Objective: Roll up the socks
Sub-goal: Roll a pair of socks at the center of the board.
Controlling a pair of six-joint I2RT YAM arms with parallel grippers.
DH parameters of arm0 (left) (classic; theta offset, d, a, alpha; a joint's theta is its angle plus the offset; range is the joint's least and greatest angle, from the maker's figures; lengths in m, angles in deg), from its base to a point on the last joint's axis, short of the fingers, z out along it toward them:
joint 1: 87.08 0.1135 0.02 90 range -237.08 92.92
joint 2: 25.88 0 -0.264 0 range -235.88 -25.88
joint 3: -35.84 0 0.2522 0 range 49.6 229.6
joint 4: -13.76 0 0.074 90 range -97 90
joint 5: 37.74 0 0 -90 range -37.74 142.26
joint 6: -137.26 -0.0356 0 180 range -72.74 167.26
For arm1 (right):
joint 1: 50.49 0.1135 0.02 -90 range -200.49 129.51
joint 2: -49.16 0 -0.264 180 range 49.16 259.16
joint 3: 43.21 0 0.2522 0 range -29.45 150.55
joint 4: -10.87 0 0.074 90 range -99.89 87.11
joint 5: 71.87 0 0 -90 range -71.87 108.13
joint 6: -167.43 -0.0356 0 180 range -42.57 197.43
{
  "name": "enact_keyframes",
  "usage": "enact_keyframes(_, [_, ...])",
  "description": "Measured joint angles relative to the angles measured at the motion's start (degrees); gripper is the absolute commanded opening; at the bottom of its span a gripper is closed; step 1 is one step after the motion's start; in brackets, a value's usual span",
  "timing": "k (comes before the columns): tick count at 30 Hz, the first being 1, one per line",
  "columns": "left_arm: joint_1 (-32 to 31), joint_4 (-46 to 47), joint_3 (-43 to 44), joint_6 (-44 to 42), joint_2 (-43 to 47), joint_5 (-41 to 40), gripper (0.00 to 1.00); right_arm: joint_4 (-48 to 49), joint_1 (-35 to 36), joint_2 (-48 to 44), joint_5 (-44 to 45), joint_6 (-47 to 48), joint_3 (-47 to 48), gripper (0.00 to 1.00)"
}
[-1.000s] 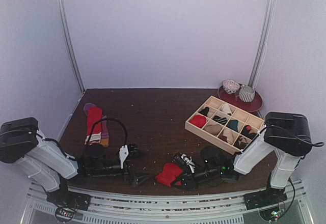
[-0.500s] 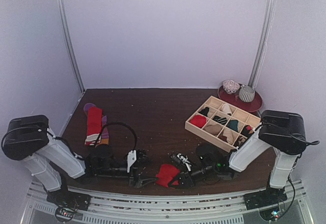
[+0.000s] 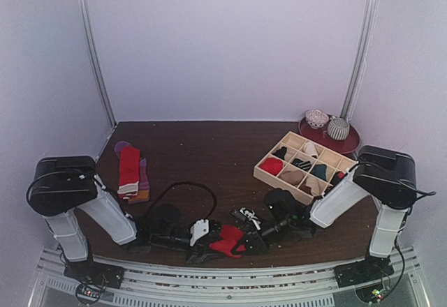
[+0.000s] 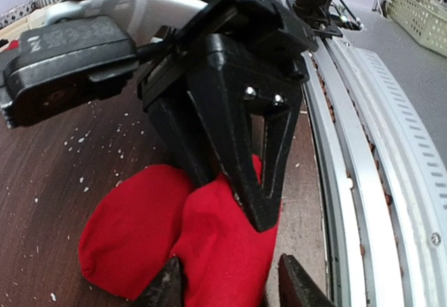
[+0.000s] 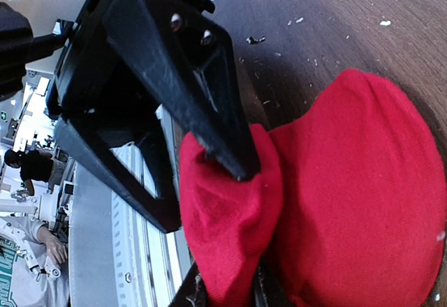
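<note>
A plain red sock (image 3: 228,240) lies bunched at the table's near edge, between both grippers. My right gripper (image 3: 246,240) is shut on a raised fold of it (image 5: 230,230), which sits pinched between the fingertips (image 5: 198,291). My left gripper (image 4: 232,289) straddles the same fold from the opposite side. Its jaws stand partly apart, with one fingertip (image 4: 167,286) against the cloth and the red sock (image 4: 209,251) filling the gap. Another red sock (image 3: 128,166) and a purple and orange one (image 3: 143,181) lie flat at the far left.
A pale wooden grid tray (image 3: 283,185) holding rolled socks stands at the right. Behind it is a red plate (image 3: 353,143) with two small bowls. The metal rail (image 4: 377,146) runs along the near edge just beside the sock. A black cable (image 3: 188,188) loops over the table.
My left arm has slid right to the red sock and its jaws have narrowed around the fold. The right gripper has stayed shut on the sock, shifting slightly left.
</note>
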State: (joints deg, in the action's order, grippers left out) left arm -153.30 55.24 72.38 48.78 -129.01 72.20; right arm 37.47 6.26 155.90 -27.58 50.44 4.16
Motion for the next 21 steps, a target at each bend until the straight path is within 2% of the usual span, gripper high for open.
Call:
enact_keyframes(5, [0.11,-2.34,2.12,0.02,-1.60,0.17,0.00,-2.10,-0.26,0.00,-1.01,1.46,0.68,0.20])
enact_keyframes(8, [0.13,-3.43,2.95,0.87,-1.66,0.35,0.00,-3.76,-0.42,-0.90,-1.03,2.27,0.72,0.31])
enact_keyframes(11, [0.17,-4.85,3.96,3.41,-1.66,0.24,0.00,-7.37,-0.33,-4.13,2.14,3.58,0.50,0.34])
enact_keyframes(13, [0.52,-6.01,4.50,5.88,-1.66,0.26,0.00,-10.27,-0.07,-8.13,6.78,4.74,-0.70,0.36])
enact_keyframes(16, [1.25,-7.87,5.22,9.66,-1.53,0.83,0.00,-12.57,0.66,-17.66,15.72,8.07,-4.79,0.44])
enact_keyframes(21, [3.02,-11.56,6.54,15.74,-1.31,3.69,0.00,-12.39,9.51,-29.14,30.62,19.91,-9.27,0.54])
